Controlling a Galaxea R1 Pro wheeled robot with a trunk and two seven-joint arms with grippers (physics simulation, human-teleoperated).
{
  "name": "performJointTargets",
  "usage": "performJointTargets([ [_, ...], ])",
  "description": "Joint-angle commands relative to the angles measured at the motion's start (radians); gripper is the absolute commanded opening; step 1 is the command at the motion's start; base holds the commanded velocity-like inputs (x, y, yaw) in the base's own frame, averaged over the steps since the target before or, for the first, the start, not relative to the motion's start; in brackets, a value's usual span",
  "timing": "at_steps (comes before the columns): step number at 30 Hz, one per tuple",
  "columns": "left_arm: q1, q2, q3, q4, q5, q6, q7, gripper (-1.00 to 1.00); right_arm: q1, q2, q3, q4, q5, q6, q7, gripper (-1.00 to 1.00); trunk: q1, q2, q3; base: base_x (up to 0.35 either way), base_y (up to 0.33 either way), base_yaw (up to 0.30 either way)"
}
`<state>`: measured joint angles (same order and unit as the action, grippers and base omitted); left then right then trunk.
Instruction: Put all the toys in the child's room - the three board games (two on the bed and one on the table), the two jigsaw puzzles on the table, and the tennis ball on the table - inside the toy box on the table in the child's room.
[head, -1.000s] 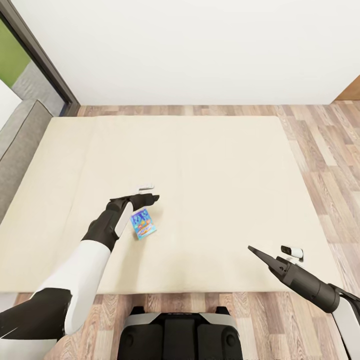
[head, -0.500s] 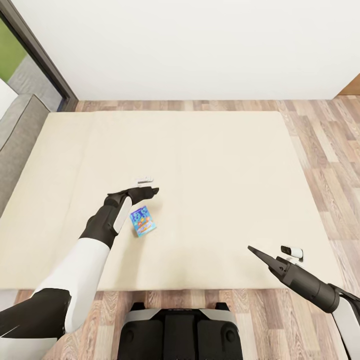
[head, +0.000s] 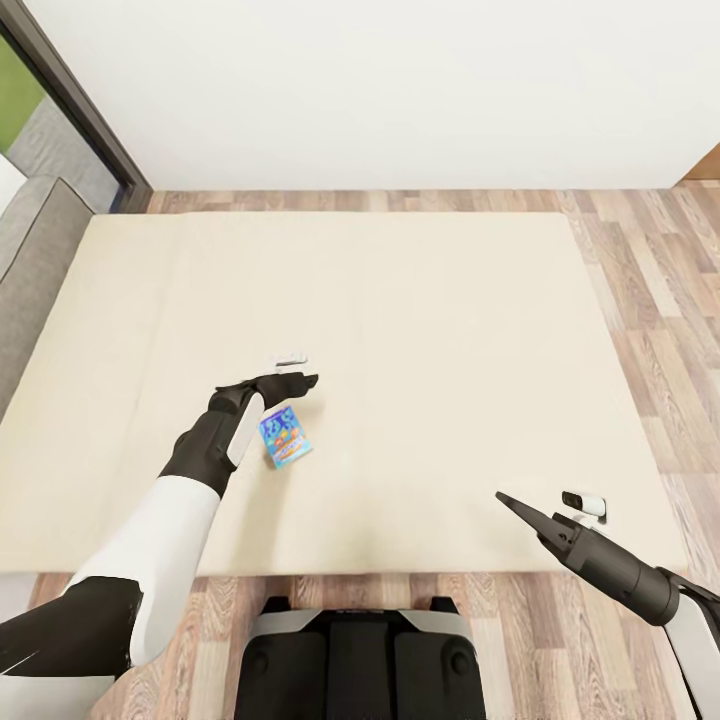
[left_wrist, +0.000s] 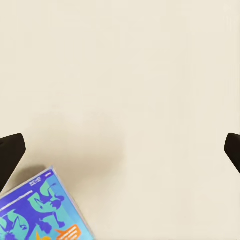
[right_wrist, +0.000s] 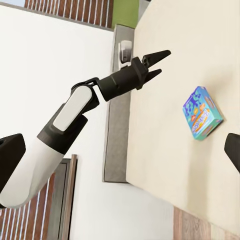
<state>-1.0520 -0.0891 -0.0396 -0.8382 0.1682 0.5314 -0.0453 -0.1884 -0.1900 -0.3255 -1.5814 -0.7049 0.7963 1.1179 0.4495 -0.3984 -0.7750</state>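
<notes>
White wall (head: 400, 90), wood-plank floor (head: 660, 270), dark door frame (head: 70, 110), grey panel (head: 30, 260) beside it

A home bedroom: a broad beige bed (head: 420, 330) on wood-plank floor (head: 660, 270) beside a plain white wall (head: 400, 90).

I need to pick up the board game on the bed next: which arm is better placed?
Left. The left gripper hangs open right beside the board game, which shows at the edge of its wrist view. The right gripper sits far off, near the bed's front edge.
</notes>
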Motion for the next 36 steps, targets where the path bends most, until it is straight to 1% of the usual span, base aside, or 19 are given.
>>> performJointTargets([
  [1, 0.0, 0.0, 0.0, -0.001, 0.006, 0.005, 0.001, 1.0, 0.0, 0.0, -0.001, 0.0, -0.004, 0.006, 0.0, 1.0, 0.0, -0.002, -0.003, 0.0, 0.0, 0.0],
  [14, 0.0, 0.002, -0.002, -0.001, 0.005, 0.002, 0.002, 1.0, 0.0, 0.0, -0.001, 0.0, -0.004, 0.006, 0.001, 1.0, 0.0, -0.002, -0.024, 0.0, 0.0, 0.0],
  [30, 0.0, 0.006, -0.002, -0.002, 0.001, 0.0, 0.038, 1.0, 0.0, 0.0, -0.001, 0.0, -0.004, 0.006, 0.002, 1.0, 0.0, -0.002, -0.05, 0.0, 0.0, 0.0],
  [36, -0.001, 0.006, -0.001, -0.002, 0.001, -0.002, 0.043, 1.0, 0.0, 0.0, -0.001, 0.0, -0.004, 0.006, 0.002, 1.0, 0.0, -0.002, -0.06, 0.0, 0.0, 0.0],
])
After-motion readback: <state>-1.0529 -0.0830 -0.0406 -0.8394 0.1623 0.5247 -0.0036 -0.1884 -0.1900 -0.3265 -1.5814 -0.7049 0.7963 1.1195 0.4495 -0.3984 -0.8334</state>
